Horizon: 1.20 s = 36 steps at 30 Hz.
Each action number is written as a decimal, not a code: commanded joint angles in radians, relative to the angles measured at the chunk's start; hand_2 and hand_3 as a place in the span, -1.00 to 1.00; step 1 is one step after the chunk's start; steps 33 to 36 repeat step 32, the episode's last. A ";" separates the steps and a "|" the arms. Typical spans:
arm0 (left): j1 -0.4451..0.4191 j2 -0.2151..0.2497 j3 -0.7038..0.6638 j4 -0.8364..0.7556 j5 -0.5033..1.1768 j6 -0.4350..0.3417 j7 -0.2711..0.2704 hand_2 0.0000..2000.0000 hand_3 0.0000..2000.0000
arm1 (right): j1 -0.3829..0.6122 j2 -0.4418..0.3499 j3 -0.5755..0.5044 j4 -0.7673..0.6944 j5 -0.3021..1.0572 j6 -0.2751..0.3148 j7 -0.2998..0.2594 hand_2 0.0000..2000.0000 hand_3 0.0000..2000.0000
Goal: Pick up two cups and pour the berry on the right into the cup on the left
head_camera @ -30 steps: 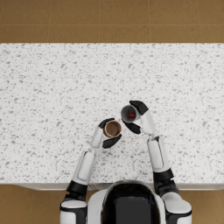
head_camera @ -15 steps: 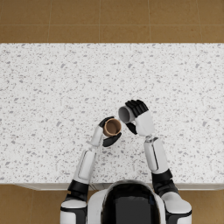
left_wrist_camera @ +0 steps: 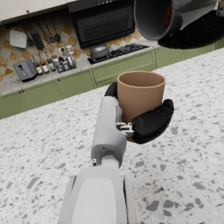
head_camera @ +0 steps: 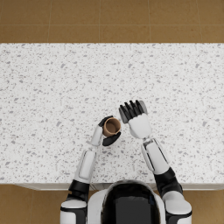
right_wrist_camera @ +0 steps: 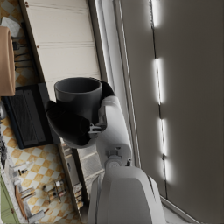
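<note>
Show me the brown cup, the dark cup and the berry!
brown cup (left_wrist_camera: 141,94): left wrist view, its side wall.
dark cup (left_wrist_camera: 155,19): left wrist view, inside wall.
berry (left_wrist_camera: 168,15): left wrist view, red bit inside.

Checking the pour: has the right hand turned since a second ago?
Yes. The right hand has rolled toward the brown cup, tipping the dark cup over it.

Two cups are showing: one brown cup (head_camera: 112,126) at 6 o'clock of the counter, and one dark grey cup (left_wrist_camera: 162,18) tipping at its 1 o'clock. One red berry (left_wrist_camera: 168,15) is showing inside the grey cup. One speckled white counter (head_camera: 52,87) is lying underneath. Two hands are showing, left hand (head_camera: 106,133) and right hand (head_camera: 134,116).
</note>
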 commanded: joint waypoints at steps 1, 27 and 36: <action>0.018 0.009 -0.017 0.000 0.000 -0.001 0.000 1.00 0.28 | 0.011 -0.011 0.006 0.036 0.032 0.000 0.000 1.00 0.28; -0.011 0.019 -0.043 0.000 0.000 -0.003 0.000 1.00 0.28 | -0.037 -0.022 0.022 0.021 0.464 -0.004 0.002 1.00 0.28; -0.011 0.019 -0.043 -0.001 0.000 -0.003 0.000 1.00 0.28 | -0.037 -0.022 0.022 0.021 0.465 -0.004 0.001 1.00 0.28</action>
